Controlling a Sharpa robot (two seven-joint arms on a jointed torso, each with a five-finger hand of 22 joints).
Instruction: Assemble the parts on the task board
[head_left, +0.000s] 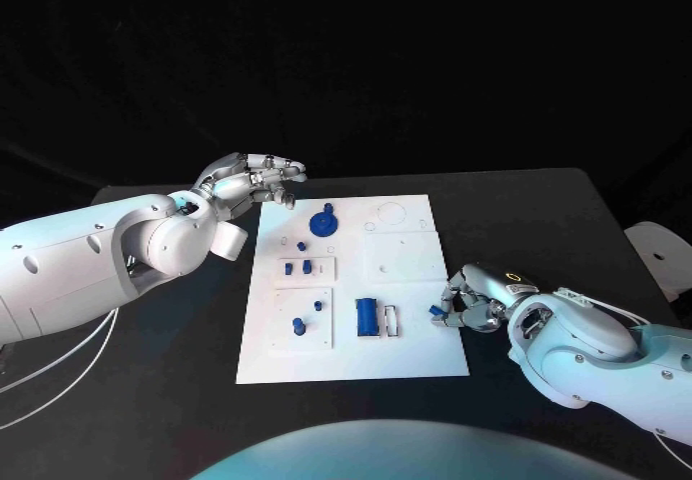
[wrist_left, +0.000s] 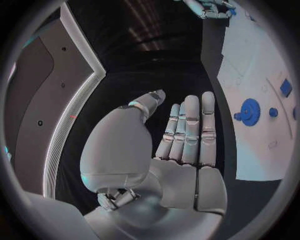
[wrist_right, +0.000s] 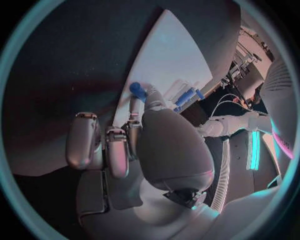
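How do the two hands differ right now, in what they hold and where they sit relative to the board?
The right hand pinches a small blue part at the board's near right edge; the left hand holds nothing. The left hand lies off the board's far left corner, its fingers straight and side by side in its wrist view, while the right hand's fingers curl in. Both are silver hands on white arms.

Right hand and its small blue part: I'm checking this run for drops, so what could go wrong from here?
The right hand pinches the small blue part only at its fingers' tips, beside the task board edge; it could slip onto the black table. The left hand is off the board, so a nudged board may shift.
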